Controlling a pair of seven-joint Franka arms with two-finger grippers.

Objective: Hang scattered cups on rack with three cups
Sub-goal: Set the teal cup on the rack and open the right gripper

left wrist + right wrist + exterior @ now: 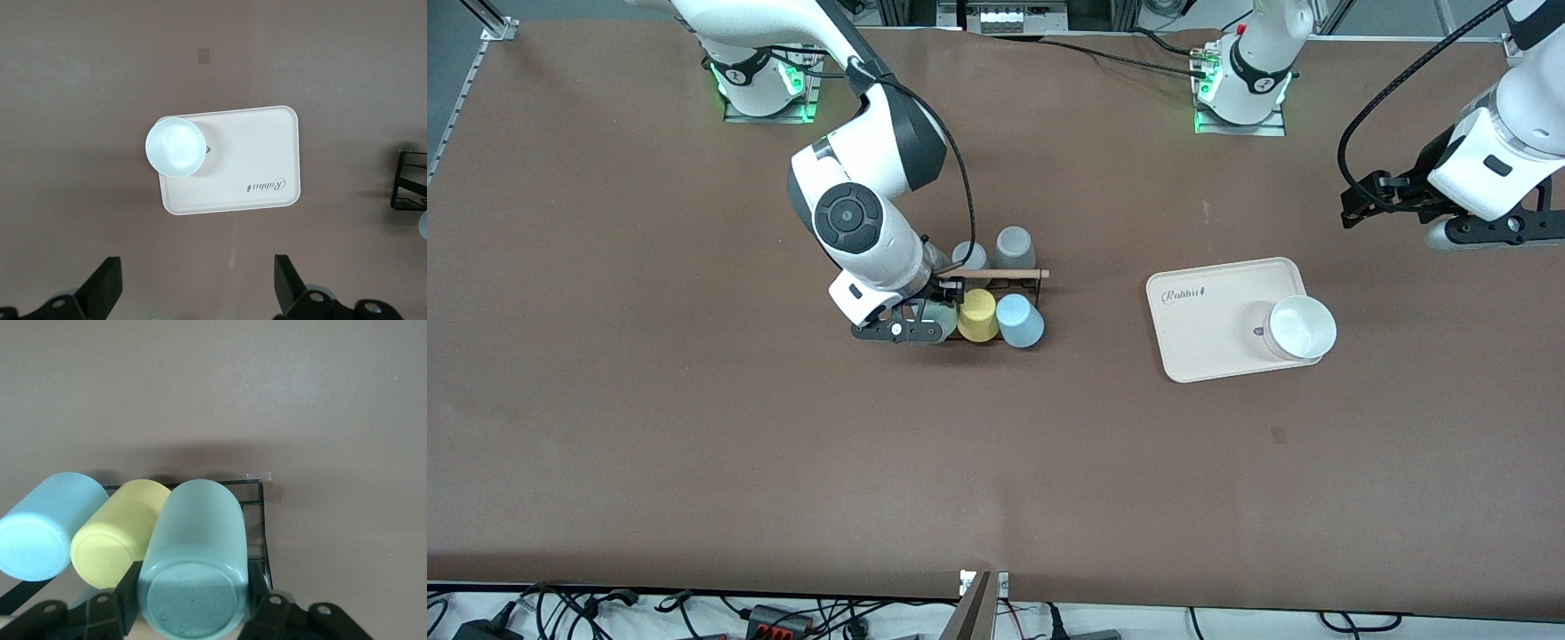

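Front view: right gripper sits at the small black wire rack w/ pale wooden rod, at the rack's end toward the right arm's side of the table, jaws clamped on the pale sage-green tapered tumbler. Yellow cup and light blue tumbler sit beside it in one row on the rack, blue at the end toward the left arm; three grey cups farther from the camera. Left gripper waits, over bare table near the left arm's end, well apart from rack; cream tray marked "Rabbit" carries a white bowl.

Left wrist view: fingers spread wide, nothing held; tray and bowl below.

Right wrist view: green tumbler held between pads, base toward camera, long axis running away from wrist, touching yellow cup; blue next. Looks seated in last slot, so prob. release comes next; table on the open side of the rack is free for backing out, tight on the yellow-cup side
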